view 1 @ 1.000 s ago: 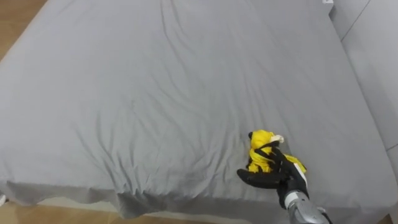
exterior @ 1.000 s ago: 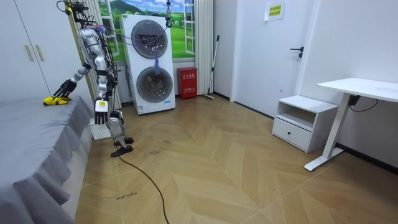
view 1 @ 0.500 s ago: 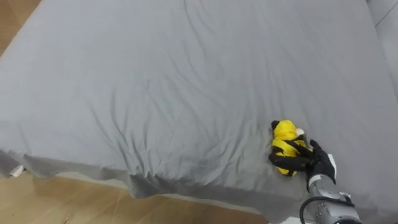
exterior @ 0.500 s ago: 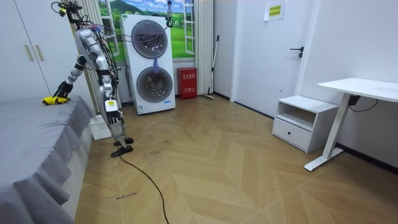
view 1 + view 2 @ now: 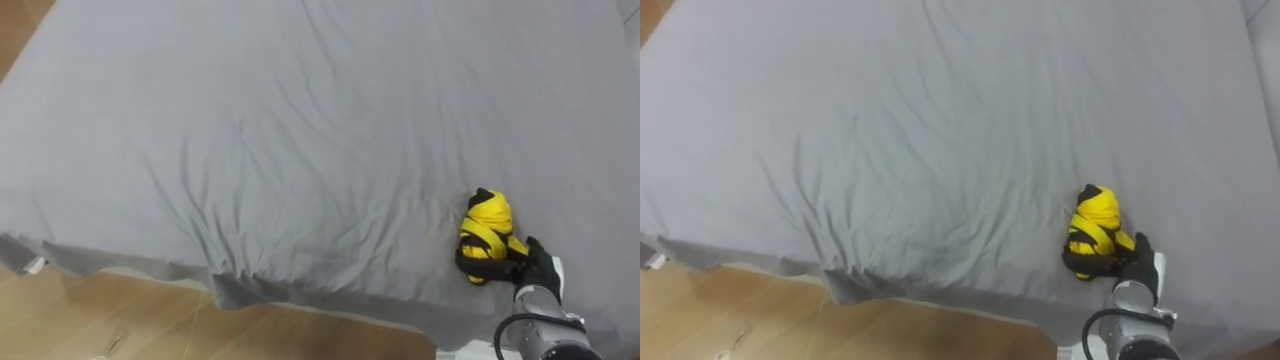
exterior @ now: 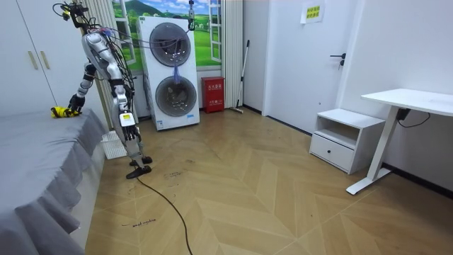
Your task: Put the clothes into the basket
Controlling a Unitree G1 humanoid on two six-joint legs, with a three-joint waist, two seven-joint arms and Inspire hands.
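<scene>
Now right hand point(image 5: 540, 276) open against yellow garment point(image 5: 487, 226), on bed point(image 5: 300, 130); fingers earlier spread too.

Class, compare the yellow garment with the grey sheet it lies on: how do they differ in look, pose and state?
The yellow garment is bright and bunched into a small bundle; the grey sheet is dull and spread wide and flat. The yellow garment is touched by the right hand, whose fingers are open; the grey sheet lies free. Both are creased cloth.
</scene>
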